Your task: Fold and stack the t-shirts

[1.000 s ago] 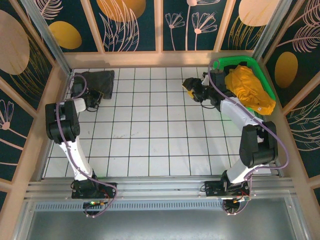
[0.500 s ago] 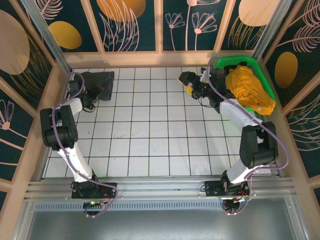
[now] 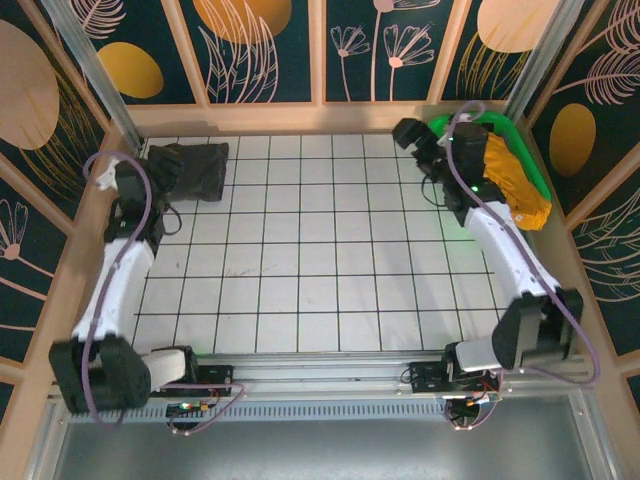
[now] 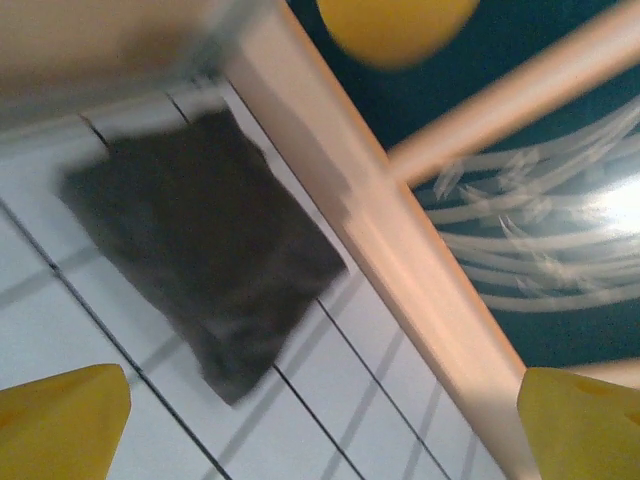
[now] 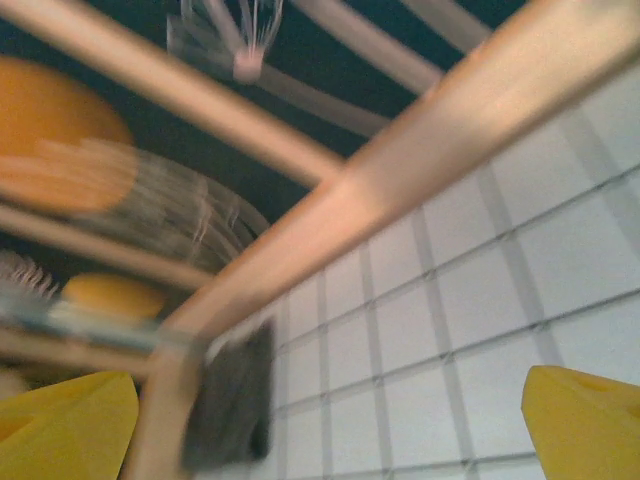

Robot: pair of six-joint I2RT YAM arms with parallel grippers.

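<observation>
Fingers first: the left fingers [image 4: 62, 418] stand wide apart and hold nothing, their yellow tips at the two bottom corners of the left wrist view. The dark t-shirt [image 4: 205, 250] lies beyond them as a compact, roughly squared bundle on the tiled surface [image 3: 300, 260]. It sits in the far left corner, close against the wooden rail [image 4: 400, 260]. The right fingers [image 5: 585, 420] are equally spread and empty, looking out across bare tiles and the wall panels, with the dark t-shirt in view at the lower left. The orange-yellow t-shirt [image 3: 515, 180] is heaped, unfolded, in the green basket [image 3: 478, 121] at the far right corner, spilling over its right rim.

Judging from this, the main hazards are on the right. The fingers face away from the basket, so a reach for the shirt needs a tight turn of the wrist close to the rim. A clipped rim would shove or tip the light basket. A pinch into the heap would likely catch several layers and bring the shirt up as a wad, hard to spread flat. On the left, the fingers are raised well clear of the bundle, but a careless sweep could knock the frame or rumple the dark shirt.

In the top view the left arm is stretched long up the left edge, wrist beside the dark shirt. The right arm reaches from its elbow at the right edge toward the far corner, wrist at the basket's left end.
</observation>
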